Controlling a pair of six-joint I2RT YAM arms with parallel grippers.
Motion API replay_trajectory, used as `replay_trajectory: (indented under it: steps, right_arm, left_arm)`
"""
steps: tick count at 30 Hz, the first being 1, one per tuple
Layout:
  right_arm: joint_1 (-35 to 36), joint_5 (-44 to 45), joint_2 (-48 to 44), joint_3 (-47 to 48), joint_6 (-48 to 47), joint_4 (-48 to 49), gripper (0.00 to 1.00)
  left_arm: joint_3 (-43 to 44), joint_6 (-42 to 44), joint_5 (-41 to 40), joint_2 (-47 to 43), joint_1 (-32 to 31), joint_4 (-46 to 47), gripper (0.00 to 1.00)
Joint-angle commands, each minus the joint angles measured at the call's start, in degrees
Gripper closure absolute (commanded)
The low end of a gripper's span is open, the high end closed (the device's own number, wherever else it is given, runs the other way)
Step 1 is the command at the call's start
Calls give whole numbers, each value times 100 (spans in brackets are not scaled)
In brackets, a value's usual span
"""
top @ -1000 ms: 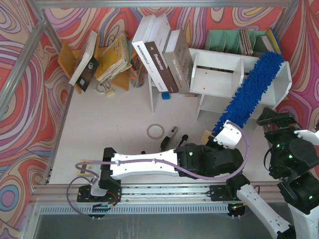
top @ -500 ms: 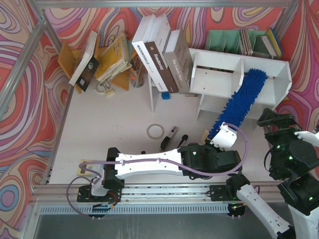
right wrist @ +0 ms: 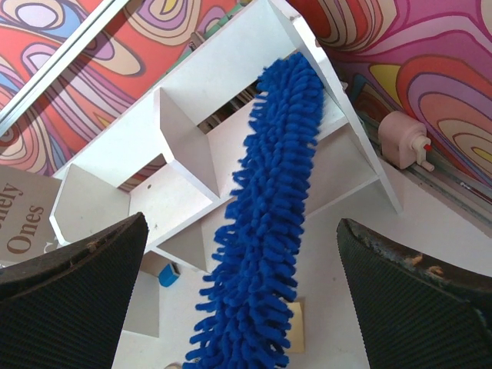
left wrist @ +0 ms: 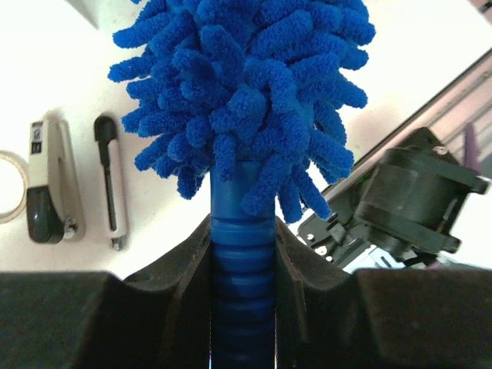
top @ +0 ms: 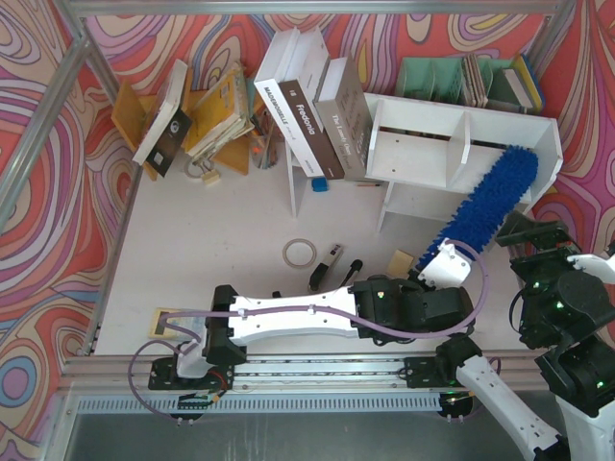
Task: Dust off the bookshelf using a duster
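Swirl-patterned walls enclose a white table [top: 240,211]. Duster [top: 490,200]: the blue fluffy head lies slantwise across the right-end compartment of the bookshelf [top: 423,123], with its tip at the right end panel, probably touching. Its long axis runs from the handle, near the table's front, away and rightward to the shelf. Left tool [left wrist: 243,257]: clamped on the ribbed handle, so the head extends straight ahead of it. Right tool [right wrist: 242,280]: fingers spread wide, holding nothing, and nearer the shelf's right end. Coming sweep, as judged: leftward along the board.
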Motion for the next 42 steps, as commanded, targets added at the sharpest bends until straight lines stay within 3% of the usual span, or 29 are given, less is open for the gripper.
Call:
replay_trajectory:
  steps: [1,7,14,18,25,32,42]
  right_arm:
    - [-2,62,-47,-32,118,-60,1]
    - [-8,104,-62,-52,83,-58,1]
    - [0,132,-153,-142,50,-15,1]
    - [-7,120,-153,-165,69,-16,1]
    - [-4,98,-162,-138,85,-31,1]
    - [-1,102,-162,-69,88,-83,1]
    - [-7,150,-153,-76,22,-70,1]
  left_arm:
    - [488,564,239,172,-14,512,100]
    - [214,354,-61,17,-14,402,100]
    - [33,-983,-622,-246,43,-831,100]
    - [-96,-1283,-769,-378,39,-974,100]
    - [290,-810,-717,-177,35,-541,100]
    - [932,-139,-1304,-3,115,-325,100]
    - [829,134,-1371,-417,78,-140,100]
